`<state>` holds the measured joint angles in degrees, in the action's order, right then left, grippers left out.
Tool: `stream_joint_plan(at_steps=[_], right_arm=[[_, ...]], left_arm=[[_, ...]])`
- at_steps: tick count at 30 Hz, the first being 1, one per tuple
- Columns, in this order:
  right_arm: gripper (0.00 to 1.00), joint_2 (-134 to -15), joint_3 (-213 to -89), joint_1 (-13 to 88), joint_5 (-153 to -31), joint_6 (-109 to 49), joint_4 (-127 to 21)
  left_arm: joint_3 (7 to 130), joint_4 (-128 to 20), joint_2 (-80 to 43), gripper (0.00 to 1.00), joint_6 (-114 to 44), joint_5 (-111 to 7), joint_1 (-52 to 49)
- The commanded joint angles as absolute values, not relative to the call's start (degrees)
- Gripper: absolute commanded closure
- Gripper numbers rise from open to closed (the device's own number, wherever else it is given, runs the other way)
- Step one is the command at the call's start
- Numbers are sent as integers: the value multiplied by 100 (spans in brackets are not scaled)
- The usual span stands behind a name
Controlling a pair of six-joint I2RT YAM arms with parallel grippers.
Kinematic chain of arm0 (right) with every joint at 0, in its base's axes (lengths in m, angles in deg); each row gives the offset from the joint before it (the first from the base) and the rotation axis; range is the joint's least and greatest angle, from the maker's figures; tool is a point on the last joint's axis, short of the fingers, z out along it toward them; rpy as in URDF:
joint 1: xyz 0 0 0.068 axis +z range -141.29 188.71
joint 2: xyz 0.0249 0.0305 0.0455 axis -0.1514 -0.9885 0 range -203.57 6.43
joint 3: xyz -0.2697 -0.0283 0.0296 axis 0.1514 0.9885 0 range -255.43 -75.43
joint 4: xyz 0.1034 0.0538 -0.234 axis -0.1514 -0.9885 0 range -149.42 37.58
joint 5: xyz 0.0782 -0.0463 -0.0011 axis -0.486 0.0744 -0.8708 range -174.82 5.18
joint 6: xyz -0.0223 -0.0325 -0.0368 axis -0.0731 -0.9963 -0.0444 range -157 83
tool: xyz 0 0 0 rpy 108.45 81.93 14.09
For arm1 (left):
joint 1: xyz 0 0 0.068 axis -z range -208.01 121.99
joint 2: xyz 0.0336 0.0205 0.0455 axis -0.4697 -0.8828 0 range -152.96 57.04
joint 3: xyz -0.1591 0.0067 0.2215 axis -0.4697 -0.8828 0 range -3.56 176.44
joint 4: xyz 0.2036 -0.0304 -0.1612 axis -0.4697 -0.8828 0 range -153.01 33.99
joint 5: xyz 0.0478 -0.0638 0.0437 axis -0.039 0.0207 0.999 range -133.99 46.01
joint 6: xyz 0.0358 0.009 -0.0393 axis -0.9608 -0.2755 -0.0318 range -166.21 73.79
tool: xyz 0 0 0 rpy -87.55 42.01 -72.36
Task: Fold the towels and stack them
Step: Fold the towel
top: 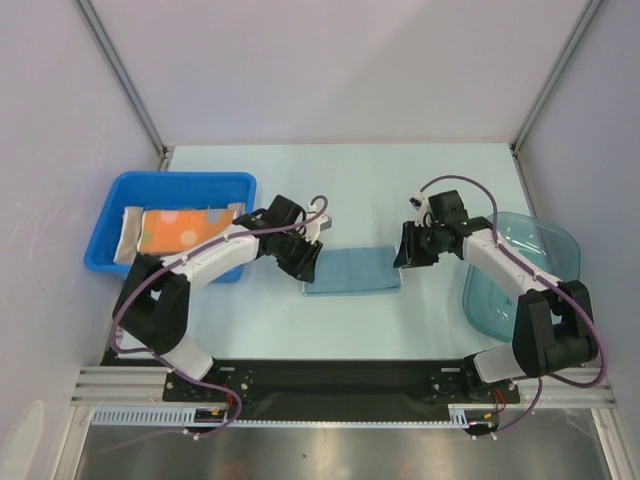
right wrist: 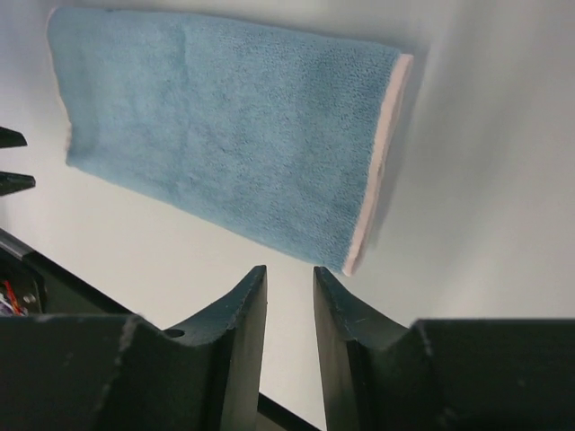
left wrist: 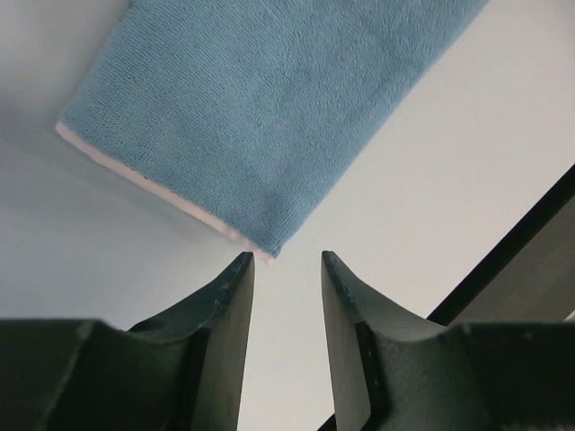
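While walls point(top: 50, 120) close three sides of the bench point(top: 400, 180), the blue towel point(top: 352, 270) lies flat mid-bench, its ends just beside the left pincer point(left wrist: 287, 260) and right pincer point(right wrist: 289, 269), both narrowly parted, empty; a bin point(top: 180, 178) and tub point(top: 540, 240) flank them.

Bright, even, diffuse light fills every view. Close to each wrist lens the dark fingers point(left wrist: 216, 341) look soft and underexposed; ahead of their tips the light blue towel point(right wrist: 225, 135) is sharp, edged by a faint soft shadow on the table point(right wrist: 503, 180).
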<state>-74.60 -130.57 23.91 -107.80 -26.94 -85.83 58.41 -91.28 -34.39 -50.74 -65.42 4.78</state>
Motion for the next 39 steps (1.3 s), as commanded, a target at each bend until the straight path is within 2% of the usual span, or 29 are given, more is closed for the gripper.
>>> stream_joint_plan(at_steps=[1,7,13,19,23,34,39], right_arm=[[68,-7680,-13107,2584,-10670,-2006,-8047],[71,-8048,-12335,2629,-10803,-1618,-6957],[72,-8313,-12140,2638,-10240,-1784,-6912],[71,-7970,-12518,2620,-10459,-1846,-7167],[71,-8136,-12816,2524,-10582,-1837,-6965],[72,-9796,-13729,2268,-10451,-2416,-6558],[72,-9518,-14021,2374,-10126,-2637,-6982]], left_arm=[[5805,-8592,-3251,59,-4404,-6447,530],[4935,-7562,-3461,59,-3567,-6492,538],[4750,-7342,-3621,57,-2986,-6140,538],[5680,-8218,-3410,53,-3003,-5359,512],[6252,-8185,-3462,50,-2881,-5207,494],[6349,-7535,-4684,51,-2854,-5480,249],[6560,-7955,-4265,48,-2942,-4928,38]])
